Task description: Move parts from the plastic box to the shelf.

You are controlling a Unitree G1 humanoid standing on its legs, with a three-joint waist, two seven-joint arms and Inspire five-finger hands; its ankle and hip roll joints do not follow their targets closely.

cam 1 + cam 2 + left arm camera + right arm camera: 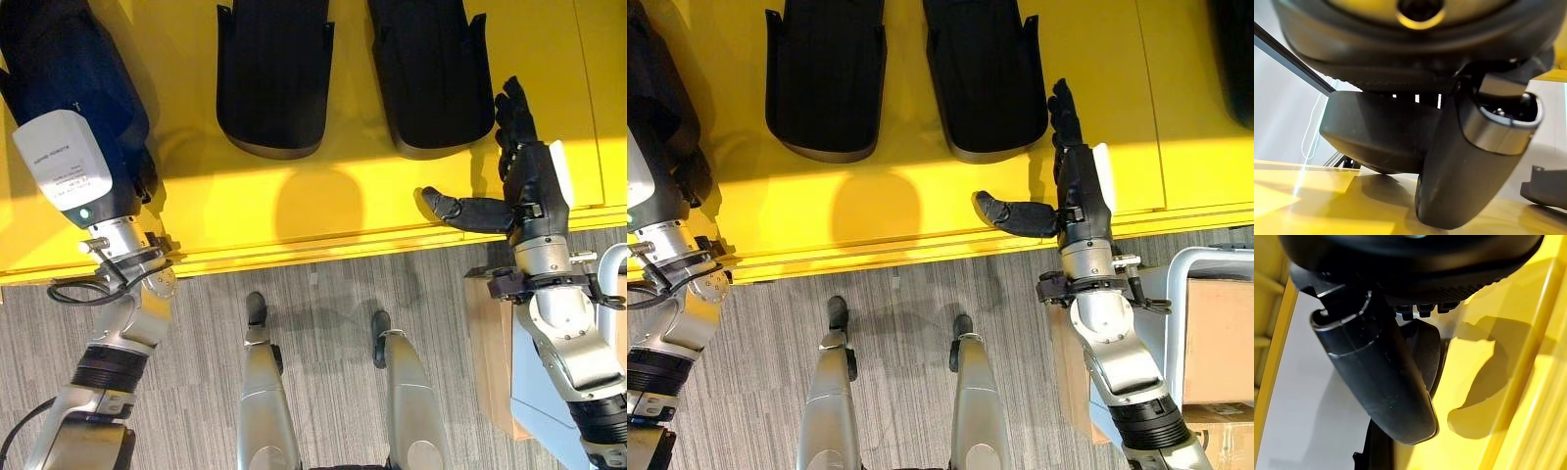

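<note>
Two black moulded parts [274, 73] [431, 69] lie side by side on the yellow shelf [323, 211]. My left hand [69, 162] is over the shelf's left end, shut on a third black part [69, 59] that reaches towards the back. In the left wrist view its thumb [1469, 166] presses against that part [1376, 132], just above the yellow surface. My right hand [534, 181] hovers open over the shelf's front right, fingers straight and thumb spread out, just right of the nearer part and holding nothing.
The shelf's front edge [294, 257] runs across the view above grey carpet floor. A cardboard box [1215, 343] inside a white frame [1176, 269] stands at the lower right, close to my right forearm.
</note>
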